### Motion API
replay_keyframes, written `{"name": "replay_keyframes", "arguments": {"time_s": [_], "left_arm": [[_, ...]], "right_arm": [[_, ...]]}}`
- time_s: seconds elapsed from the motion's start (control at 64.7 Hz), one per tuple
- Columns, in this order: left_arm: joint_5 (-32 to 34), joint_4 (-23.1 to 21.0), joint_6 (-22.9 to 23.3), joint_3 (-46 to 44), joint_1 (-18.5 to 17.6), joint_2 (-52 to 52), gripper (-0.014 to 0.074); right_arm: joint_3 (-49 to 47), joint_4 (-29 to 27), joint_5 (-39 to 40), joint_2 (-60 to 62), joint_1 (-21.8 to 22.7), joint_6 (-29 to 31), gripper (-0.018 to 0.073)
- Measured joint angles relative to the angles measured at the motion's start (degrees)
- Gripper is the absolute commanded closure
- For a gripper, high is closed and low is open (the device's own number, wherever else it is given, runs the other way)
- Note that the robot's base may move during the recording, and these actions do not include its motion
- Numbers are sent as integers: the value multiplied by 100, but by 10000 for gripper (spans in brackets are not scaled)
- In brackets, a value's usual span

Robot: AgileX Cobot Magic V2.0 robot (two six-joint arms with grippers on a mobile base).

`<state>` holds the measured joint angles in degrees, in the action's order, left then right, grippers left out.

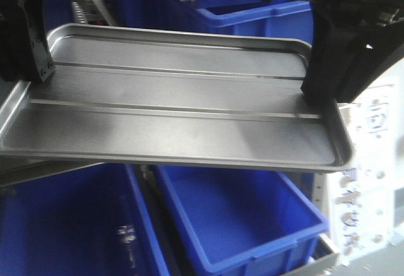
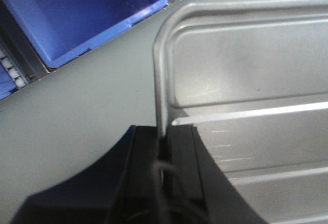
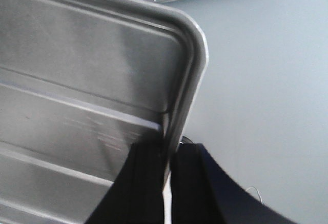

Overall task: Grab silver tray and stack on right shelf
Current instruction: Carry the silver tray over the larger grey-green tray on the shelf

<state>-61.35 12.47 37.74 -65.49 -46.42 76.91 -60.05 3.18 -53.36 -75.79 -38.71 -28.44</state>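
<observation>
The silver tray (image 1: 170,99), shiny with two long ridges across its floor, is held level in the air between both arms. My left gripper (image 1: 38,67) is shut on its left rim, and the left wrist view shows the rim (image 2: 160,80) running down between the black fingers (image 2: 182,152). My right gripper (image 1: 319,93) is shut on the right rim; the right wrist view shows that rim (image 3: 187,96) pinched between the pads (image 3: 148,172). A short strip of small white rollers (image 2: 13,73) shows beside a blue bin; I cannot tell whether it belongs to the right shelf.
Blue plastic bins (image 1: 240,219) sit below the tray and more (image 1: 252,11) stand behind it, in a steel rack frame (image 1: 319,260). A white perforated post (image 1: 372,181) stands at the right. A plain grey surface (image 2: 77,111) lies under the tray in both wrist views.
</observation>
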Motion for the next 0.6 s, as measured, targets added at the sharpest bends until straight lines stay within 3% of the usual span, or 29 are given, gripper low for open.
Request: {"name": "replay_keyframes", "arguments": {"time_s": [0.603], "left_arm": [[0,0,0,0,0,0,689]], "right_arm": [[0,0,11,0,0,0,503]]}}
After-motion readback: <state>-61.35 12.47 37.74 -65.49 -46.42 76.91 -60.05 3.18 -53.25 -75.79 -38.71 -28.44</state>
